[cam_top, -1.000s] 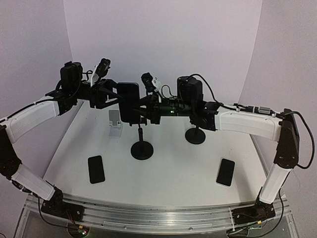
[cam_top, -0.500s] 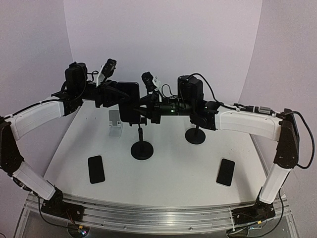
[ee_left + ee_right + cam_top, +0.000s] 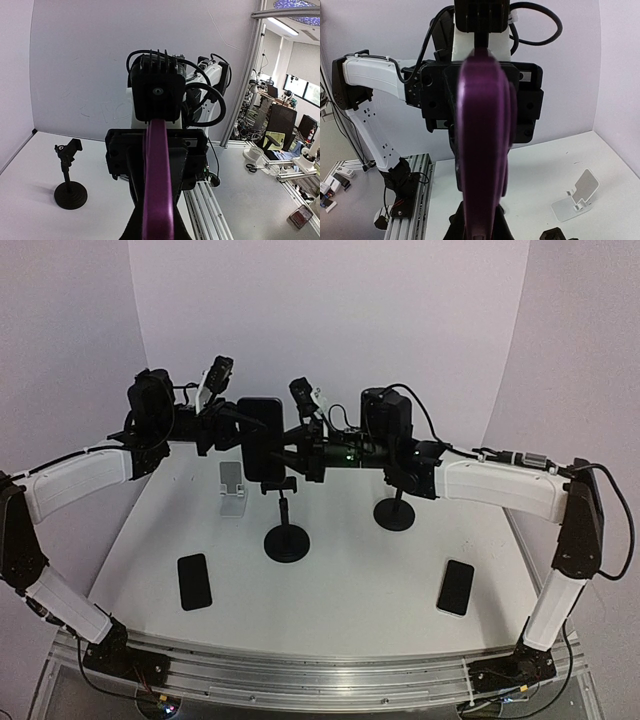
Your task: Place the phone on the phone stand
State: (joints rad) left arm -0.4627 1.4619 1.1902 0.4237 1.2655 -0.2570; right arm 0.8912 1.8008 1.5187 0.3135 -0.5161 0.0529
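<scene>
Purple-edged, the phone (image 3: 262, 438) hangs in mid-air just above the black stand (image 3: 287, 532) at mid-counter (image 3: 350, 580), its long axis vertical and its dark face toward the arm bases. The right pincer (image 3: 287, 452) pinches its right edge. The left pincer (image 3: 242, 430) straddles its left edge and grips it. A white cradle (image 3: 233, 490) sits farther back.

The white table (image 3: 350, 580) carries a white stand (image 3: 233, 489) back left, a centre black stand (image 3: 287, 540), a right black stand (image 3: 394, 513), and, lying flat nearer, a left phone (image 3: 194, 581) and right phone (image 3: 456, 587).
</scene>
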